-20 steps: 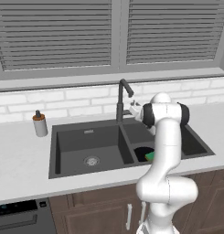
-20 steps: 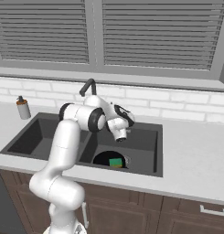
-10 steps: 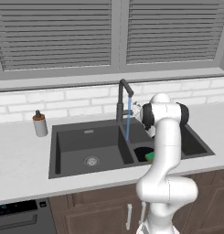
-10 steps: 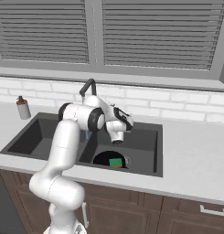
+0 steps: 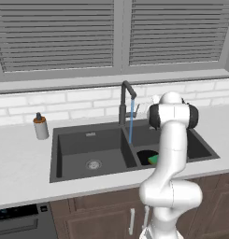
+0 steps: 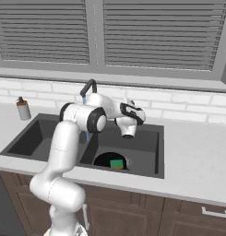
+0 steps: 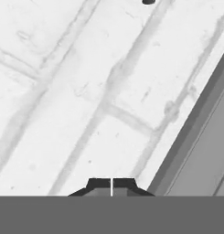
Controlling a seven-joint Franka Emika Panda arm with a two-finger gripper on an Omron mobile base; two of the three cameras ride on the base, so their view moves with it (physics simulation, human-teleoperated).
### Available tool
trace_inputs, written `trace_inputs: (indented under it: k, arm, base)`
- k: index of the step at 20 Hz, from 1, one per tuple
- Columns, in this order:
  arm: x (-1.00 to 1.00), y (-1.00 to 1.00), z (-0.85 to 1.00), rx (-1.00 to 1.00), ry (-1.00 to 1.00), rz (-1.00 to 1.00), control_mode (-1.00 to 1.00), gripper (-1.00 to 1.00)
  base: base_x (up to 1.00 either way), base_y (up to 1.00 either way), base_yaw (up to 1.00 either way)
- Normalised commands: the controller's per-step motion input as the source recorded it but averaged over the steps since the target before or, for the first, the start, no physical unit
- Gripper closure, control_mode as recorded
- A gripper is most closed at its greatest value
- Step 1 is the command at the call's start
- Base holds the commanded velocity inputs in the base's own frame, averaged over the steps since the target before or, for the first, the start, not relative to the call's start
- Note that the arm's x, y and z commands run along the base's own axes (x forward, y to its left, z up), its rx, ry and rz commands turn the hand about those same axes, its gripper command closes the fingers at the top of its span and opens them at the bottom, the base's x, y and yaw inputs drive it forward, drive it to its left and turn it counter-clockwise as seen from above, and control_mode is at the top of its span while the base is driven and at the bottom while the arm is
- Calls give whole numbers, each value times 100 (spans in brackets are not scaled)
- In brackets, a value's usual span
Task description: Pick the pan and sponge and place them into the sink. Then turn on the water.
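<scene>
Counter with sink.
A pale counter (image 5: 22,163) carries a dark double sink (image 5: 69,140) and a soap bottle (image 5: 40,126) near the wall.

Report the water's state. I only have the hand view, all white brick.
Observer: The water is on: a blue stream runs from the faucet into the sink.
Operator: Confirm the pan and sponge.
Observer: Both are in the right basin; the sponge sits in the pan.
Operator: Locate the tool.
Observer: The tool hangs above that basin, right of the faucet.
</scene>
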Motion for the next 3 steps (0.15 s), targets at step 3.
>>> trace_inputs:
  k: [3]
  arm:
    - [-64, -70, 87, 34, 0, 0, -100, 100]
  base:
    - [0, 0, 0]
